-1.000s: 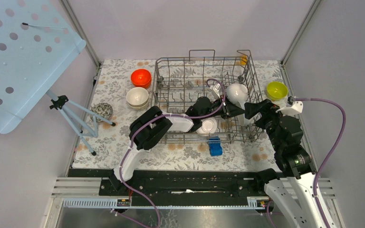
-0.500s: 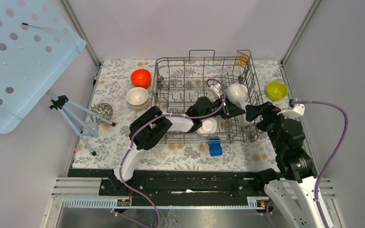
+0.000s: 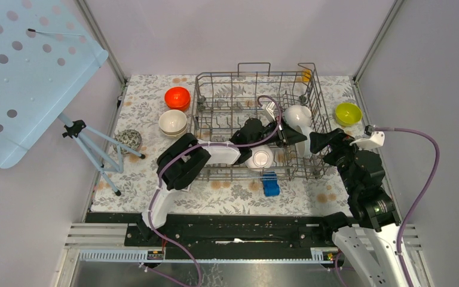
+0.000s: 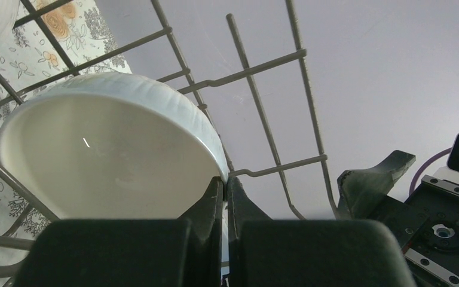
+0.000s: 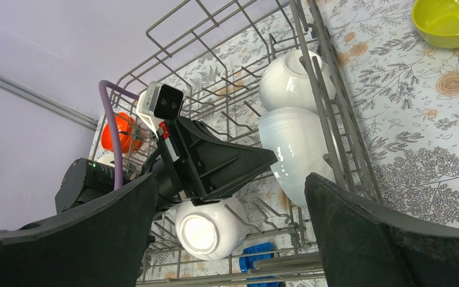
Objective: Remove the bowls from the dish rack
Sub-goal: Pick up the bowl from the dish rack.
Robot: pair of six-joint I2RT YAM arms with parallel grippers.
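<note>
Left claw [image 4: 225, 182]: I read it clenched on the rim of a white bowl [image 4: 107, 155].
Held bowl: on edge against the right wall of the dish rack [image 3: 233, 78]; second white bowl [image 5: 296, 78] just behind it.
Right claw [image 5: 230, 182]: spread wide, outside the rack's right side.
Third white bowl [image 3: 263, 158]: upturned, rack front.
On table [image 3: 233, 194]: orange-red bowl [image 3: 177, 97] and beige bowl [image 3: 173, 122] left of the rack; yellow-green bowl [image 3: 347, 113] right.

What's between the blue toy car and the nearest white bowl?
The dish rack's near wire wall, per the top view; car outside, bowl inside.
</note>
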